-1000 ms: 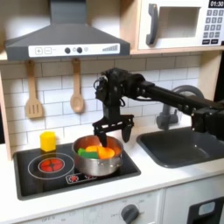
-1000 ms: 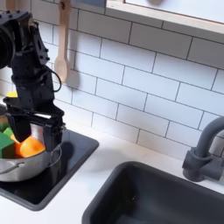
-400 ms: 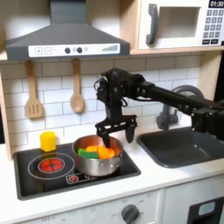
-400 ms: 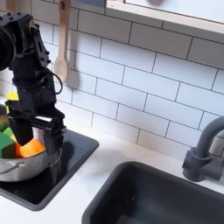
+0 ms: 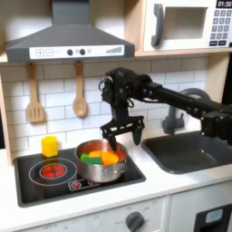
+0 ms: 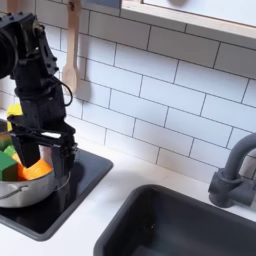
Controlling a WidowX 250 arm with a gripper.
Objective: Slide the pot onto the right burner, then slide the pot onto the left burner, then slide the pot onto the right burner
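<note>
While its jaws hang spread, the tool [image 5: 121,136] hovers just above the pot [image 5: 101,161].

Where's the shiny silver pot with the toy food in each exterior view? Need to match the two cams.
First exterior view: shiny silver round metal pot sits lower centre, on the black stovetop's right side in the first exterior view, under the hand.
Second exterior view: pot at the left edge, partly cropped.
Shared landmark: the dark grey curved faucet.
</note>
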